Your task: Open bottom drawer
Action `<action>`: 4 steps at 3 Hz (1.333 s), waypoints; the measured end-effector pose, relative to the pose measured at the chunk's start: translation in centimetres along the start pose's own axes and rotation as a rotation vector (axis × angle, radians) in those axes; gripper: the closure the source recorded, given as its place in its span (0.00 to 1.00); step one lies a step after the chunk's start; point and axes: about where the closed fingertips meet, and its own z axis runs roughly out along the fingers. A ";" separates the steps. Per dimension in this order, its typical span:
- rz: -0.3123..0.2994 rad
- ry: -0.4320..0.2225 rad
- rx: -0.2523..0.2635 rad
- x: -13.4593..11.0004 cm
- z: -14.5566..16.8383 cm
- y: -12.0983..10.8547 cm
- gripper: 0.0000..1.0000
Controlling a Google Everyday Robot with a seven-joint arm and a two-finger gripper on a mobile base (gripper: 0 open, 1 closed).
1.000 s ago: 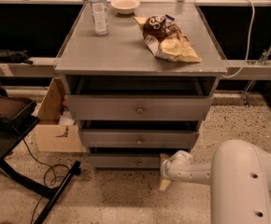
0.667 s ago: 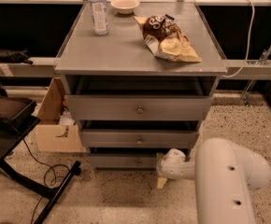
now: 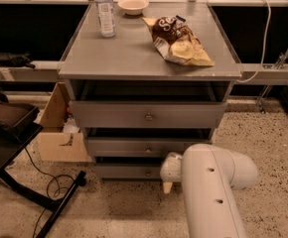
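The bottom drawer [image 3: 124, 171] is the lowest and narrowest grey front of the cabinet, with a small round knob [image 3: 148, 172] at its centre. It sits under the middle drawer [image 3: 119, 147]. My gripper [image 3: 167, 178] is low by the floor, at the right part of the bottom drawer's front and just right of the knob. My thick white arm [image 3: 213, 192] comes in from the lower right and hides the drawer's right end.
The top drawer [image 3: 134, 115] is the widest. On the cabinet top stand a water bottle [image 3: 105, 10], a bowl [image 3: 133, 5] and a chip bag [image 3: 180, 39]. A cardboard box [image 3: 59, 128], black stand legs and a cable [image 3: 49, 197] lie to the left.
My gripper has moved left along the bottom drawer front towards the knob. The arm's bulk has swung left with it. The drawers have not visibly moved.
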 end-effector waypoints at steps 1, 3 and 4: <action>-0.015 0.017 -0.001 -0.3 0.4 -1.0 0.26; -0.027 0.027 -0.057 0.7 -0.6 -0.5 0.72; -0.028 0.028 -0.059 0.7 -0.9 -0.6 0.96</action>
